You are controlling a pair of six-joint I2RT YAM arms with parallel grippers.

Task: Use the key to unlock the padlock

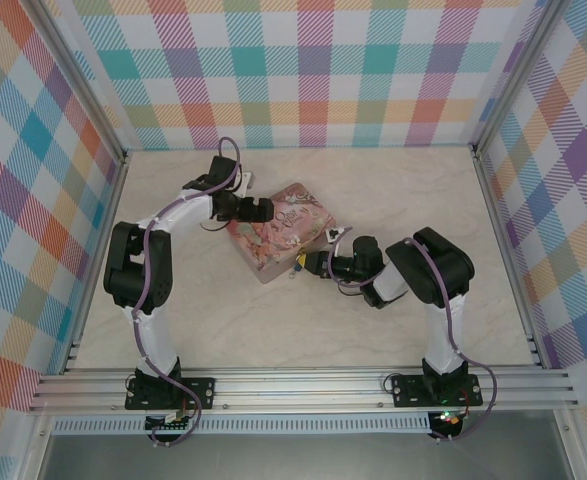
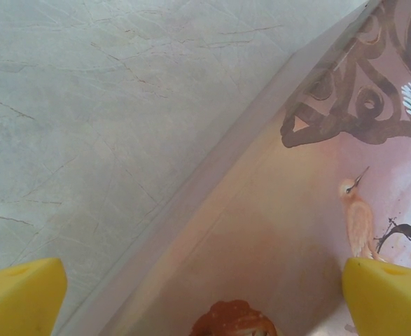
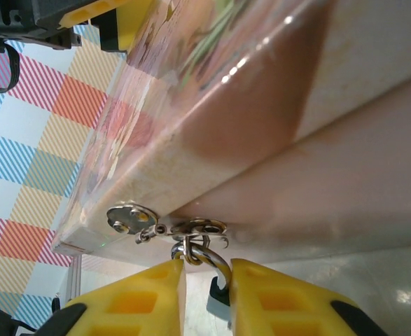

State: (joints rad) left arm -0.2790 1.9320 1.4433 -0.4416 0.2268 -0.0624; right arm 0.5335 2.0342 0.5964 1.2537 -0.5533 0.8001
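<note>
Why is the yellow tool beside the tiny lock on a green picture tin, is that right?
Not green: the top external view shows the rectangular illustrated tin is pink. The right tool with yellow fingers does flank the tiny teal padlock with its silvery shackle.

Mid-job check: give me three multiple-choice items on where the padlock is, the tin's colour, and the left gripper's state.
1. The padlock sits: A between the right gripper's fingers; B by the far wall; C at the arm bases.
2. The tin is: A green; B pink; C black.
3. The left gripper is: A shut; B open; C gripping a cloth.
Key: A, yellow fingers flank its shackle; B, its lid is pink; B, its fingers stand wide apart.
</note>
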